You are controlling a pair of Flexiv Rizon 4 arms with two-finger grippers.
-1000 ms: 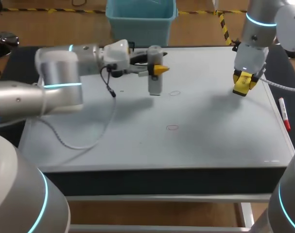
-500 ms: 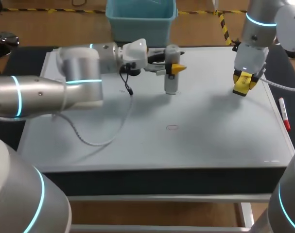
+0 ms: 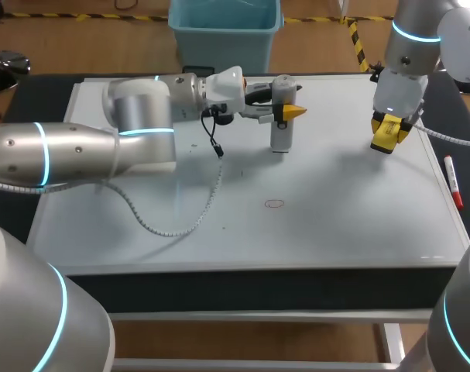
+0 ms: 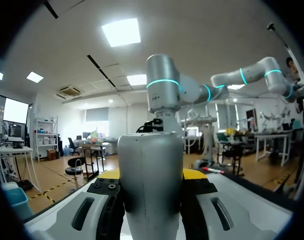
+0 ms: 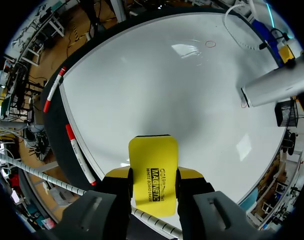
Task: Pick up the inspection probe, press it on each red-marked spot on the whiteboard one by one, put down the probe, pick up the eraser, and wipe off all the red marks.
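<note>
The left end effector [image 3: 287, 113] clamps the upright grey probe [image 3: 281, 133], lower end above the whiteboard [image 3: 335, 221] (far middle), while the right end effector [image 5: 153, 176] grips the yellow eraser [image 5: 153, 155] between its fingers.

Left pincer [image 3: 284, 110] around upright grey probe [image 3: 281, 136] above the whiteboard [image 3: 335, 225], right pincer [image 3: 389, 135] around yellow eraser [image 3: 383, 141].

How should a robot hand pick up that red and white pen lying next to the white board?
Grip the pen around its white middle, coming straight down from above, one finger on each long side. It lies flat beside the whiteboard, long and thin, so the middle should keep it balanced; held by a red end, it would probably tip.
</note>
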